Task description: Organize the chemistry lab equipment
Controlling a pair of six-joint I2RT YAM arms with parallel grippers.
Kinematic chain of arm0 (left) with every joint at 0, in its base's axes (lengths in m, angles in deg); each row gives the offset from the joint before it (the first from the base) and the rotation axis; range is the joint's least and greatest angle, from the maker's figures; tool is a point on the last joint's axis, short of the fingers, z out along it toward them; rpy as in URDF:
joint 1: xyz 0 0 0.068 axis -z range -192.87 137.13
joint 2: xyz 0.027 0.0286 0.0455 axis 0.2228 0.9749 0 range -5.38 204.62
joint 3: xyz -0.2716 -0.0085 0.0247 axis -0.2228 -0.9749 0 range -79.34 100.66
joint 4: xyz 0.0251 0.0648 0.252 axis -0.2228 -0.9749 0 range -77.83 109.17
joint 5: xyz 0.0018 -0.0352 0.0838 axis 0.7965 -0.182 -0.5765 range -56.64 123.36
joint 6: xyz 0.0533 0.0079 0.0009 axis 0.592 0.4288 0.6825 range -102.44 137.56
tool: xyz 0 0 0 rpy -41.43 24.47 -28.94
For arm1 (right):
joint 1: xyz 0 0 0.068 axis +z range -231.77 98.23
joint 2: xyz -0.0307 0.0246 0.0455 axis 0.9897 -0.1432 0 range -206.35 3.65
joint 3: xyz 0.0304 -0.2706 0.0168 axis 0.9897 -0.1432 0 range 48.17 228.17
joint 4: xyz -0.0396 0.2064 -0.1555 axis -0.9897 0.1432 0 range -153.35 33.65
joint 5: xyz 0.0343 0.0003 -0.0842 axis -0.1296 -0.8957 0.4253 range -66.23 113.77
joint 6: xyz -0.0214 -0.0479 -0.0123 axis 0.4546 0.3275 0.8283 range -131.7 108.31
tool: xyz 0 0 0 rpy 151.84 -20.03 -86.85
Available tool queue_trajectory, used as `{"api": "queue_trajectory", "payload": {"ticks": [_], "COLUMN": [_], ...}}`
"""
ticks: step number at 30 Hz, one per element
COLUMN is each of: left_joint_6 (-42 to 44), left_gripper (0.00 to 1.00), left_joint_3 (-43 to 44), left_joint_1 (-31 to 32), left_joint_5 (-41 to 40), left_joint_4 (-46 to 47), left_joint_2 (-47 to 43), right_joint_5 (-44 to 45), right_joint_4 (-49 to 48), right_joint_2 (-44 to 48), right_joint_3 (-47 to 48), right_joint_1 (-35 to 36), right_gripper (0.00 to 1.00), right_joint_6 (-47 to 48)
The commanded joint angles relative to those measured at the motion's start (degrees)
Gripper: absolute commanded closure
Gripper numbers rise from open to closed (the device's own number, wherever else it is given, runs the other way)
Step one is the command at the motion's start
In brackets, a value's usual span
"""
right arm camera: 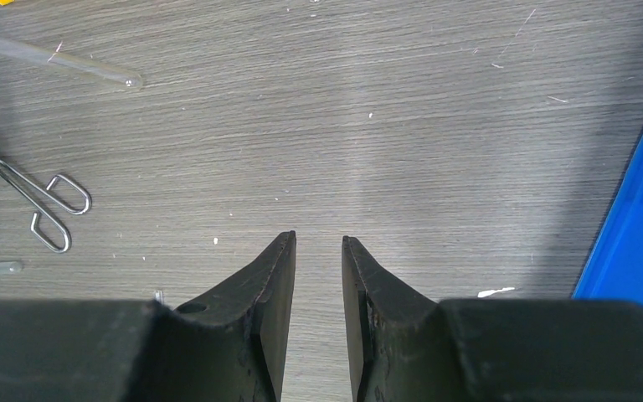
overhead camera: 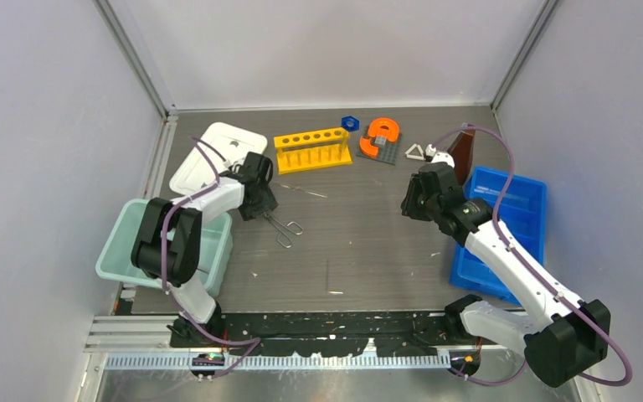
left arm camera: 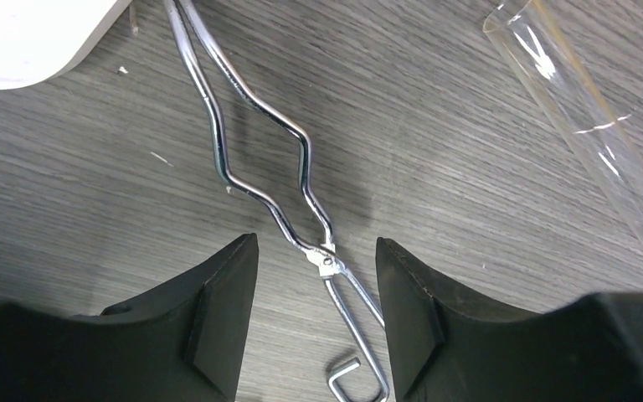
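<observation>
The wire metal tongs (overhead camera: pixel 287 226) lie flat on the grey table left of centre. My left gripper (overhead camera: pixel 261 205) is low over them and open. In the left wrist view its fingers straddle the tongs' pivot (left arm camera: pixel 326 261) with wood showing on both sides. A thin clear rod (overhead camera: pixel 301 190) lies just beyond, also seen in the left wrist view (left arm camera: pixel 590 126). My right gripper (overhead camera: pixel 410 201) hovers right of centre, open by a narrow gap with bare table between its fingers (right arm camera: pixel 318 243). At the back stand the yellow six-hole rack (overhead camera: pixel 311 149), blue hexagonal piece (overhead camera: pixel 350 123), white triangle (overhead camera: pixel 415 152) and brown flask (overhead camera: pixel 460 151).
A blue tray (overhead camera: pixel 511 226) lies at the right edge under my right arm. A teal bin (overhead camera: pixel 121 247) sits at the left, with a white tray (overhead camera: pixel 213 151) behind it. The orange horseshoe piece (overhead camera: pixel 381 134) rests on its grey base at the back.
</observation>
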State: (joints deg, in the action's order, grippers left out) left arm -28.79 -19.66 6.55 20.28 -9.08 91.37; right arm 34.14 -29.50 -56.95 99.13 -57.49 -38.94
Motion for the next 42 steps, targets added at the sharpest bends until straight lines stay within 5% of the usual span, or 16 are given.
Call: {"api": "queue_trajectory", "payload": {"ticks": [1,7,28,42], "left_joint_6": [-0.94,-0.61,-0.12,-0.3], "left_gripper": [0.44,0.49,1.0,1.0], "left_joint_3": [-0.24,-0.21,-0.15,-0.44], "left_joint_1": [0.18,0.2,0.18,0.22], "left_joint_5": [-1.49,-1.09,2.3,5.43], "left_joint_4": [3.04,3.4,2.34,0.6], "left_joint_2": [2.22,3.93,-1.01,-15.19], "right_joint_5": [1.13,1.27,1.54,1.35], "right_joint_4": [-2.33,-2.22,-1.14,-0.07], "right_joint_2": [0.98,0.37,1.15,2.69], "right_joint_3": [-0.07,0.14,0.35,0.38], "right_joint_1": [0.25,0.25,0.25,0.25], "right_gripper": [0.66,0.66,0.66,0.66], "right_joint_6": [0.45,0.81,0.46,-0.16]}}
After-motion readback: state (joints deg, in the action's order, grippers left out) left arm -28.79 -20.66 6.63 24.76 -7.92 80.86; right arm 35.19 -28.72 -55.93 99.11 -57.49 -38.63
